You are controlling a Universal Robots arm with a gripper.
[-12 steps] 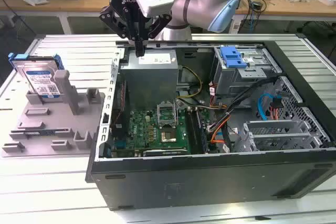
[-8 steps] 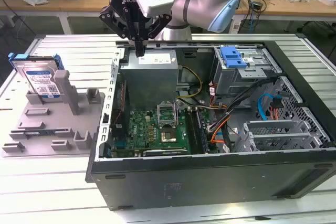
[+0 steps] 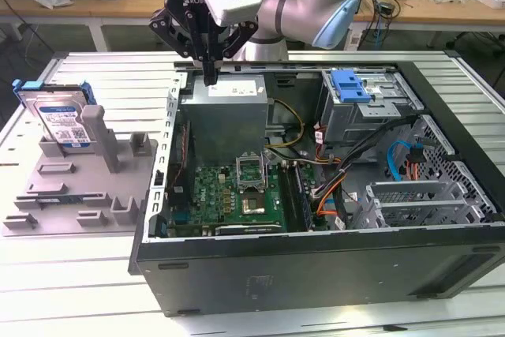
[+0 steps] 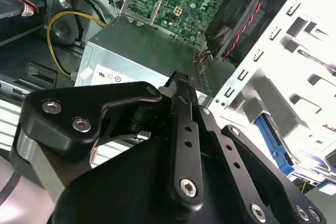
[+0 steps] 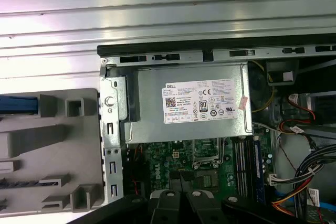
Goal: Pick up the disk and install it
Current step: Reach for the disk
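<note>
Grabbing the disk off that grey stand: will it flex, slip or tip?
Likely rigid: the disk is a metal slab in a blue rail. It stands tilted in the grey stand, so a nudge may tip it.

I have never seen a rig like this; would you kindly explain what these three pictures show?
This is a robot arm with a black gripper as its hand. The exterior view comes from a camera off the arm; both wrist views come from cameras riding on it. On the ribbed metal table lie an open computer case and, at the exterior view's left, a grey holder where the disk stands propped. The gripper hovers, shut and empty, above the case's power supply.
</note>
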